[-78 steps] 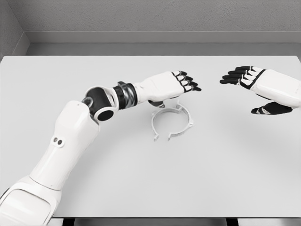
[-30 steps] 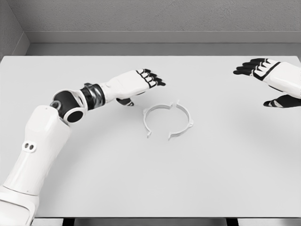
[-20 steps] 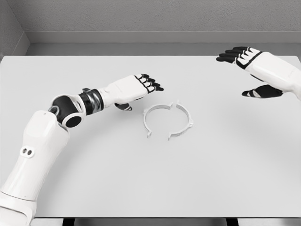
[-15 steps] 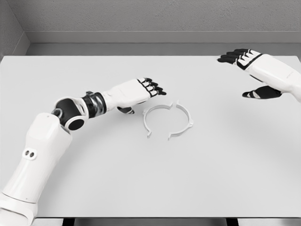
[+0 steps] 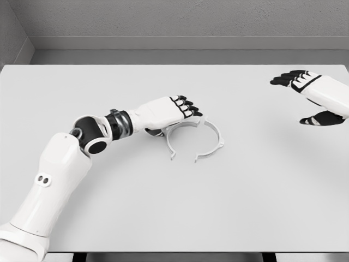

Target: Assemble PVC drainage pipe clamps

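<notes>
Since 0.5 s ago, left hand (image 5: 169, 112) has slid rightward & now hangs over the upper-left arc of the clamp, where before it sat just left of it. Right hand (image 5: 311, 95) drifted out toward the right edge, lower than before.

Clamp = two white half-rings. Left clamp half (image 5: 171, 143) & right clamp half (image 5: 216, 143) lie flat on the white table (image 5: 163, 207), a bit right of centre, facing each other to make a near-circle. Gaps at the top & at the bottom, so not joined; small tabs stick out at the ends. Neither piece looks shifted vs earlier.

Left hand: palm down, black fingers (image 5: 188, 106) loosely extended, nothing gripped. Thumb sits underneath near the left half's top end; can't tell if it's touching.

Right hand: well apart from the clamp, fingers stretched out pointing left, thumb (image 5: 319, 119) spread below, holding nothing.
</notes>
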Robot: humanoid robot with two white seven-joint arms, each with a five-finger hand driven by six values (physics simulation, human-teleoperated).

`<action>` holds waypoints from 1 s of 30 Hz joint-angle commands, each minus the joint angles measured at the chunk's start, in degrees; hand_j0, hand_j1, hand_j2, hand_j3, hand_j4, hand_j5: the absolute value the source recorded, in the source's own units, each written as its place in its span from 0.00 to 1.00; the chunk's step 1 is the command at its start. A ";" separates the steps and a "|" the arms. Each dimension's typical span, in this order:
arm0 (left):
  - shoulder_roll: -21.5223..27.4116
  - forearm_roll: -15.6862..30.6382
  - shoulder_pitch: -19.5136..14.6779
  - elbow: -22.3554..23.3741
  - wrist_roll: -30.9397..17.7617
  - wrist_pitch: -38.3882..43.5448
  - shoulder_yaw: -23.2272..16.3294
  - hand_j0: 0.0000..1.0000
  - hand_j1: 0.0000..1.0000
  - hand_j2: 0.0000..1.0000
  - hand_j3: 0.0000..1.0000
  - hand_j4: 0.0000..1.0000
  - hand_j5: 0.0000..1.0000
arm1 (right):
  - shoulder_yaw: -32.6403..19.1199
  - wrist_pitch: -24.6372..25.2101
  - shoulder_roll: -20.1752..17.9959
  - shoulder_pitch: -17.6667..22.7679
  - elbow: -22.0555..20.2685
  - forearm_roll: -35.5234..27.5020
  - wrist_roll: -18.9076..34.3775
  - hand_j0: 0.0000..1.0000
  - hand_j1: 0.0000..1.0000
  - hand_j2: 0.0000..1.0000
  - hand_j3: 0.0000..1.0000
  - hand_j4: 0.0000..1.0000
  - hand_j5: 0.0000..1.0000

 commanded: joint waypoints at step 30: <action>-1.65 0.34 1.23 -2.61 0.03 0.13 -2.04 1.00 1.00 1.00 1.00 1.00 1.00 | 0.18 -0.14 -0.89 0.35 -0.25 -0.32 -0.07 1.00 1.00 1.00 1.00 1.00 1.00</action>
